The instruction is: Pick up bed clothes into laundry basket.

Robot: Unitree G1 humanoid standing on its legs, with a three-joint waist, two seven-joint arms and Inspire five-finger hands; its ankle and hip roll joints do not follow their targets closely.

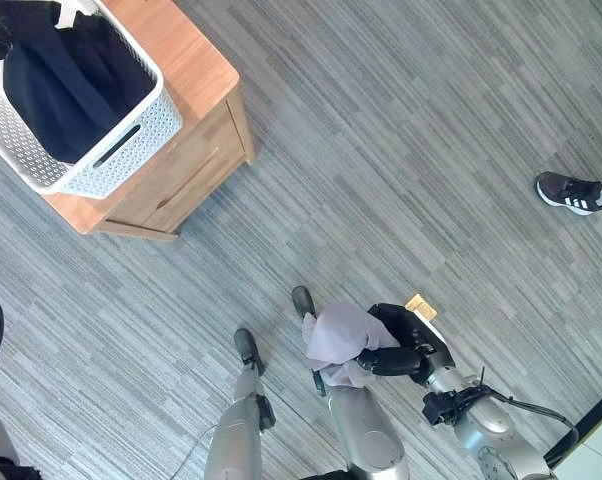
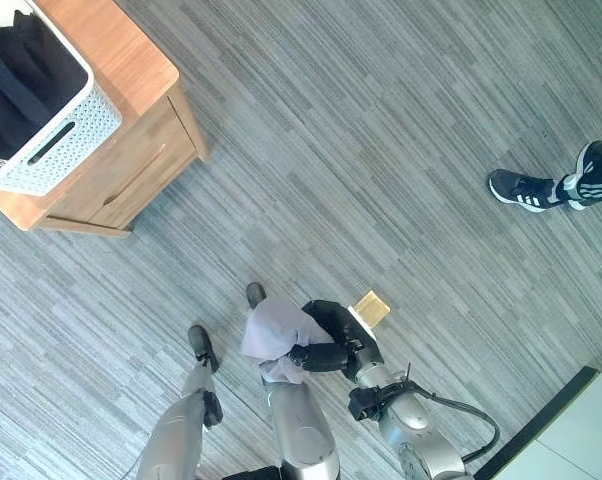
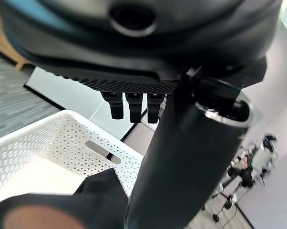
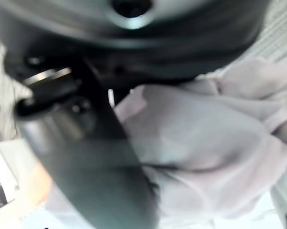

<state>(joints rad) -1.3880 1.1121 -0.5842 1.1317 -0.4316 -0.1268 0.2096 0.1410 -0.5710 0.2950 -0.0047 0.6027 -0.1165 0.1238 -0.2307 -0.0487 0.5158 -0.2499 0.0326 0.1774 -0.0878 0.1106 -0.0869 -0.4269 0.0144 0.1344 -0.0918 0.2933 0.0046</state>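
A wooden desk [image 1: 196,70] with drawer fronts stood on the grey striped floor [image 1: 401,140], well away from the robot hand [image 1: 396,350]. Farther off on the other side, a person's black shoe with white stripes [image 1: 571,192] rested on the floor.

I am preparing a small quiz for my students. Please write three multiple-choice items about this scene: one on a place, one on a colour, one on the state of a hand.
1. Where does the white laundry basket stand?
A. on the wooden cabinet
B. on the floor
C. on a chair

2. What colour is the cloth in the right hand?
A. dark navy
B. pale lilac-grey
C. red

3. How is the right hand?
A. open and flat
C. resting on the basket
B. shut on the cloth

Key: 1 A, the basket sits on the cabinet's top; 2 B, the cloth looks pale lilac; 3 B, the fingers curl round the cloth.
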